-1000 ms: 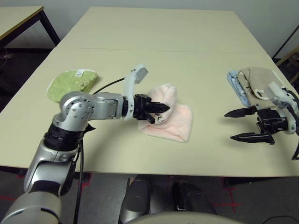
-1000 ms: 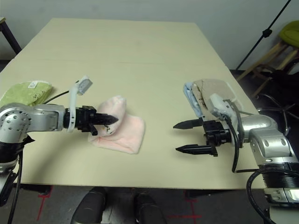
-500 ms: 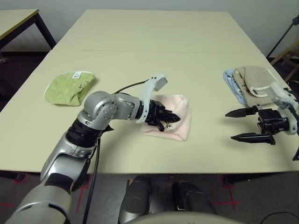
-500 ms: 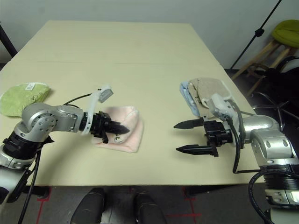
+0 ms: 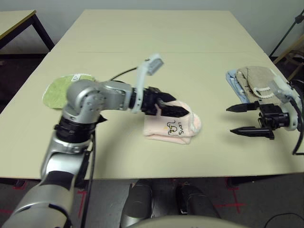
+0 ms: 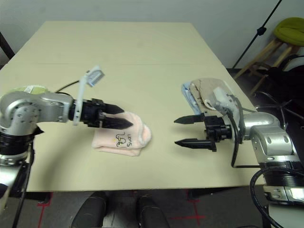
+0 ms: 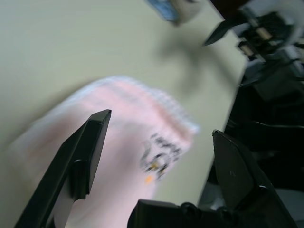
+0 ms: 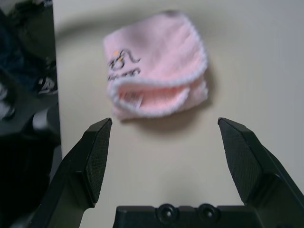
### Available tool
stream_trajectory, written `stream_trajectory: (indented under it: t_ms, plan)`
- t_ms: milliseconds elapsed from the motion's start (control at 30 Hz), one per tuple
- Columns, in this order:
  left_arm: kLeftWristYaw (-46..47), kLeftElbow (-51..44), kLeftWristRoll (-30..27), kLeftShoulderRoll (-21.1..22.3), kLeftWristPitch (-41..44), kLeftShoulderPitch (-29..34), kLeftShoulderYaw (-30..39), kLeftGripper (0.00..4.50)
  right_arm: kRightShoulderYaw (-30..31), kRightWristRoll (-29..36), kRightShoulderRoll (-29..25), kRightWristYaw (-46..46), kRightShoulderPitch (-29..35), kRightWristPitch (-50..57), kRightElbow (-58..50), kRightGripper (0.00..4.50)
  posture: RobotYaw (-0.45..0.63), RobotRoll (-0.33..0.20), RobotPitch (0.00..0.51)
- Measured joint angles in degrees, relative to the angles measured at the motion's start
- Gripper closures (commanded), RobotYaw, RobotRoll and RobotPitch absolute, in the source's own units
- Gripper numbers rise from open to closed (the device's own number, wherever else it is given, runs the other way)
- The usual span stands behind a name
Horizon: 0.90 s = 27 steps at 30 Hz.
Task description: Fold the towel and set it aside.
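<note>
Lying folded just below the middle of the left eye view, the towel (image 5: pixel 166 128) shows its logo. Above its upper left part, the left gripper (image 5: pixel 179 104) is spread wide, holding nothing; the right gripper (image 5: pixel 236 119), also wide and empty, is at right.

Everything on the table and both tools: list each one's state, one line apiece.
pink towel: folded over, printed side up, not set aside
light green towel: lying at the table's left, partly behind the left arm
beige towel: folded, overlapping the blue one
blue towel: folded, partly covered
left tool: open, over the pink towel
right tool: open, holding nothing
</note>
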Motion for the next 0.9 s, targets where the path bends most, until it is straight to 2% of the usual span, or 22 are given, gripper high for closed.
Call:
stream_trajectory:
  t_ms: [100, 233, 333, 467, 633, 733, 767, 900]
  plan:
    - [-2.73, -0.08, 4.39, 3.37, -6.67, 4.75, 0.20, 0.02, 0.01, 1.10, 3.92, -4.63, -1.36, 3.72, -2.52, 0.00, 0.19, 0.000, 0.140]
    - [-8.81, -0.19, 9.09, 3.47, -21.00, 10.31, 1.40, 0.02, -0.08, 4.10, 9.52, -10.39, -3.01, 8.05, -6.37, 0.00, 0.19, 0.000, 0.136]
    - [-11.59, -0.26, 11.23, 2.64, -27.54, 12.81, 1.92, 0.61, -0.03, 4.71, 11.97, -13.34, -3.69, 9.16, -7.50, 0.00, 0.19, 0.000, 0.136]
    - [-12.85, -0.37, 11.75, 0.74, -31.09, 14.09, 2.76, 1.91, 1.02, 4.82, 15.24, -15.80, -4.21, 10.05, -8.93, 0.95, 0.19, 0.000, 0.139]
    - [-13.28, -1.83, 11.74, -0.78, -32.38, 15.47, 4.16, 3.58, 3.89, 4.50, 16.72, -15.95, -4.26, 9.48, -10.03, 2.86, 0.20, 0.000, 0.143]
    - [-16.34, -2.14, 11.50, -2.58, -36.64, 16.88, 4.82, 4.50, 6.66, 2.61, 16.33, -14.14, -4.26, 6.49, -11.09, 3.98, 0.19, 0.000, 0.144]
    - [-17.71, -2.10, 12.48, -2.36, -38.35, 17.48, 4.20, 4.50, 7.55, 1.95, 16.44, -13.84, -4.25, 5.26, -11.11, 4.41, 0.19, 0.000, 0.144]
    - [-20.64, -1.15, 16.32, -1.87, -41.92, 17.67, 1.38, 4.50, 10.94, -1.02, 17.27, -13.04, -4.25, 1.11, -11.12, 4.47, 0.19, 0.000, 0.145]
